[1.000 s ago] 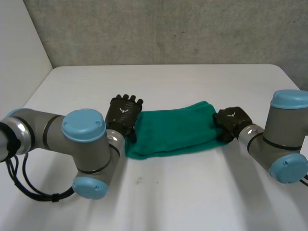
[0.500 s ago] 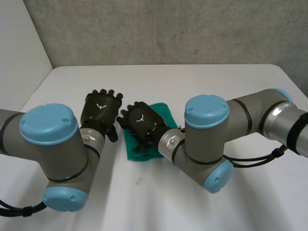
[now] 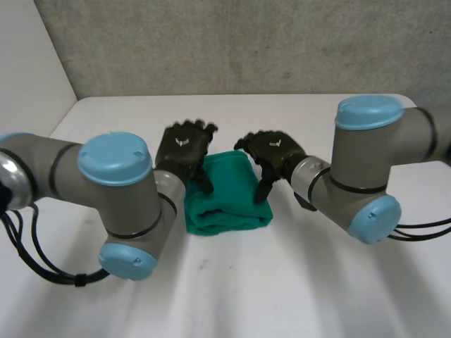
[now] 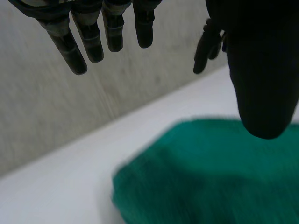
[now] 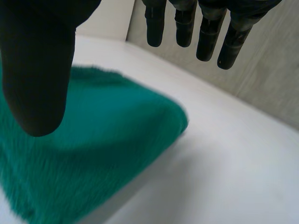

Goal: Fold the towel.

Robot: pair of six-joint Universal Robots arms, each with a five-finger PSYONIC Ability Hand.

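There is one towel (image 3: pixel 229 204) in front of me, a green one. It lies folded into a thick, roughly square bundle on the white table (image 3: pixel 296 296), between my two hands.

My left hand (image 3: pixel 184 146) is at the towel's left edge with its back turned up. The fingers are loosely spread and the thumb points down over that edge. From my left wrist, the fingers (image 4: pixel 88 32) hang straight and apart from one another. The thumb stands well clear of them above the green cloth (image 4: pixel 210 177), with nothing gripped between. Past the towel in that view there are some dark, blurred fingers, which are probably my other hand.

My right hand (image 3: pixel 275 149) is at the towel's right edge, mirroring the left. Its fingers are relaxed and its thumb reaches down over the cloth's right side. From my right wrist, the fingers (image 5: pixel 208 32) are straight and separate. The thumb is held wide of them over the towel (image 5: pixel 93 154), one corner of which juts onto bare table beneath the fingers. This hand holds nothing either.

Both of my arms, the left arm (image 3: pixel 113 183) and the right arm (image 3: pixel 366 162), bend inward toward the bundle. A grey wall (image 3: pixel 232 42) runs behind the table's far edge.
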